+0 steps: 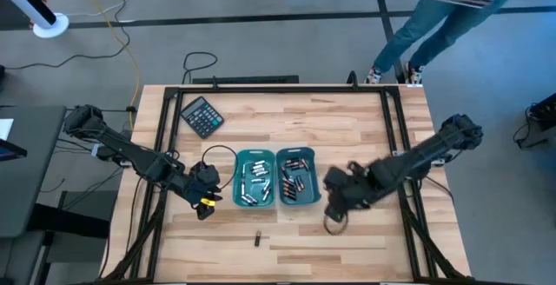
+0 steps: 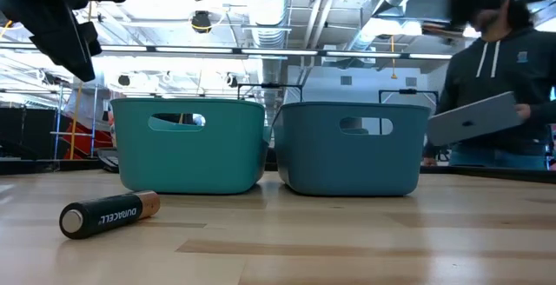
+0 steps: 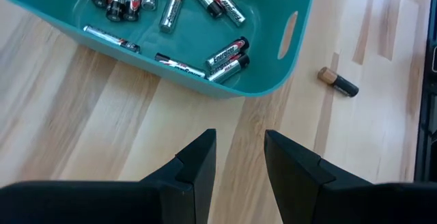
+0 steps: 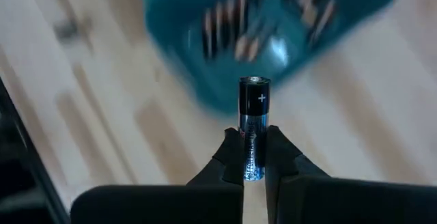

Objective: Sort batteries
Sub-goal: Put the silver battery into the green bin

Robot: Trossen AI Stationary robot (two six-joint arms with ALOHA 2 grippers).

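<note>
Mid-carry: right gripper (image 4: 254, 157) pinching a dark battery (image 4: 254, 125) beside the right bin (image 1: 297, 178), left gripper (image 3: 239, 159) narrowly parted and empty; next needs release over the left bin.

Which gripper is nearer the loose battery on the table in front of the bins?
Left. The left gripper sits just left of the loose battery; the right gripper, holding another battery, is farther right.

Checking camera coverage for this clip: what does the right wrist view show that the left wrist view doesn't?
Only the right wrist view shows the right hand shut on a dark battery with a plus mark, and the copper-ended cells in a blurred teal bin. Only the left wrist view shows the empty left hand and silvery batteries in the left teal bin. Both show light wood tabletop and a lone battery on it.
</note>
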